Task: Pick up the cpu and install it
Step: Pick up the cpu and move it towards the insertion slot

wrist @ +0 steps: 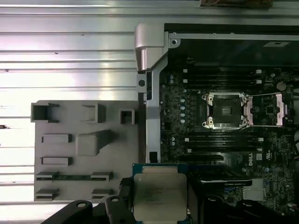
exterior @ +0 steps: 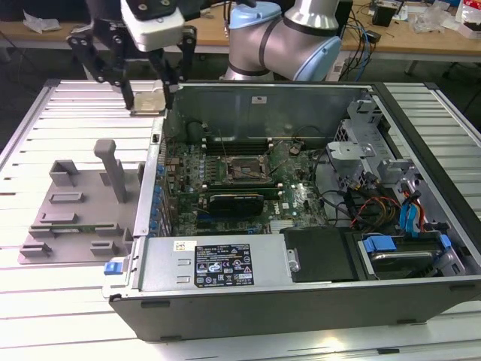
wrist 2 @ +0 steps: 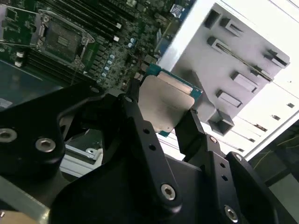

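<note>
Cpu (exterior: 148, 98) carrying looks to be the step in hand, so everything here is placed against the computer case (exterior: 301, 316). The slatted metal desk (exterior: 45, 316) carries that case, which lies open side up with its board showing. The robot arm (exterior: 285, 37) reaches over from behind the case. A grey tray (exterior: 86, 210) lies on the desk just outside the case wall on the exterior view's left. The tool (exterior: 148, 100) hangs above the desk just outside that same wall, near the case's far corner. Its two fingers (wrist 2: 191, 129) are clamped on opposite edges of the cpu, which is held flat and off every surface. Inside the case, near the middle of the board, the socket (wrist: 225, 110) looks bare with its metal frame swung aside, well apart from the cpu.

To do this well, I judge the chip should be kept level and gripped by its edges only. It should be carried high enough to clear the case wall and squared to the socket above it, with no sliding across the contacts.

Counted: one desk, one case, one arm, one tray, one tool with two fingers, one socket, one cpu, and one memory stick (wrist: 74, 176) lying in the tray
</note>
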Controlling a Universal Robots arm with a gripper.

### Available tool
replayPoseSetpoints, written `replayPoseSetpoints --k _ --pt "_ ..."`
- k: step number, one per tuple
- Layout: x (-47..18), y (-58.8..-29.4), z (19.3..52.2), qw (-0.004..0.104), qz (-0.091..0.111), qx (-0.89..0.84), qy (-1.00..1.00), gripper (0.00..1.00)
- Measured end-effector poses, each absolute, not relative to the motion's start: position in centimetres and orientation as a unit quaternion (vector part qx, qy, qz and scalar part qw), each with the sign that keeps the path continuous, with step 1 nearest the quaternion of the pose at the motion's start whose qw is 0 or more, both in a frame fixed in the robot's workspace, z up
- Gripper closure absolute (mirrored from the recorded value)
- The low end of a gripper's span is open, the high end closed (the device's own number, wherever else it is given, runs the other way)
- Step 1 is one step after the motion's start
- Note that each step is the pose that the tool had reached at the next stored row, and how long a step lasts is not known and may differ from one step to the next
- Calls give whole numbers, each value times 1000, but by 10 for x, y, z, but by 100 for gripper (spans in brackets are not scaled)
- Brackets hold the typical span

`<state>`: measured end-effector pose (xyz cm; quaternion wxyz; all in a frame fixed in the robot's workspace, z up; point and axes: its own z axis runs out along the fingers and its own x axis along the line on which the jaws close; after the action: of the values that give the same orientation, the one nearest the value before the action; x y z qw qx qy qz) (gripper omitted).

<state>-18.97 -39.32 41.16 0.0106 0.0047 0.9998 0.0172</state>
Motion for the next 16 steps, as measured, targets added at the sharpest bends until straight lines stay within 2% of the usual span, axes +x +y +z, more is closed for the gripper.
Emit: replayPoseSetpoints --k 16 --pt "-108 -393 396 6 17 5 1000 45"
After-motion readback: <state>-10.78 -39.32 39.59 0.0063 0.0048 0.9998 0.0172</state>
